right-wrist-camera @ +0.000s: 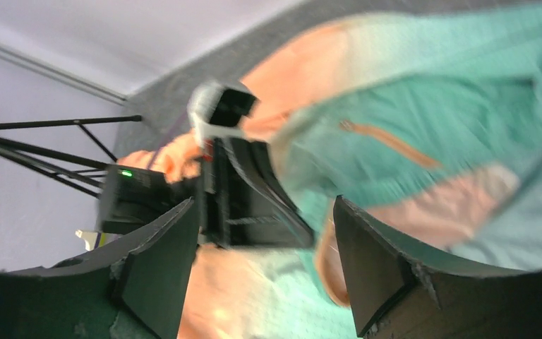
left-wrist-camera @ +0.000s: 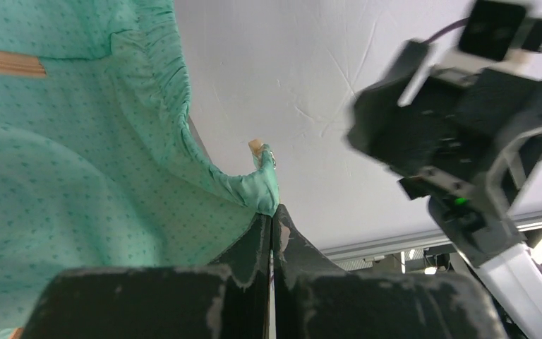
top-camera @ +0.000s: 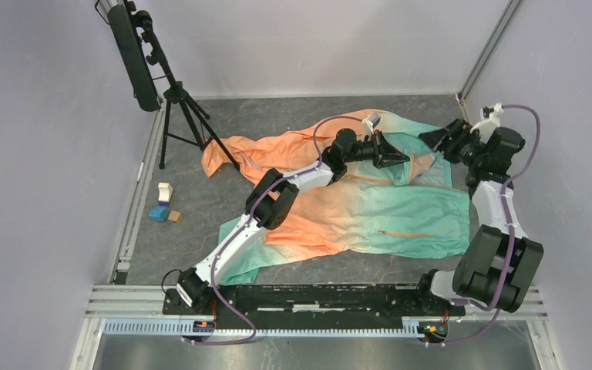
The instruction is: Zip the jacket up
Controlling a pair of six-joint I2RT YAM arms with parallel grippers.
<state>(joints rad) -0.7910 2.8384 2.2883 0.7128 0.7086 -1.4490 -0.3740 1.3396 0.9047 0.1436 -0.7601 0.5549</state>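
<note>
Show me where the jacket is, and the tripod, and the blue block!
jacket (top-camera: 408,212), top view, on its mint green front panel.
tripod (top-camera: 176,94), top view, on the hub where its legs meet.
blue block (top-camera: 158,214), top view, on its top face.

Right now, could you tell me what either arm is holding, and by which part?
The left gripper pinches the jacket by a mint-green hem corner; the right gripper is open, holding nothing.
</note>
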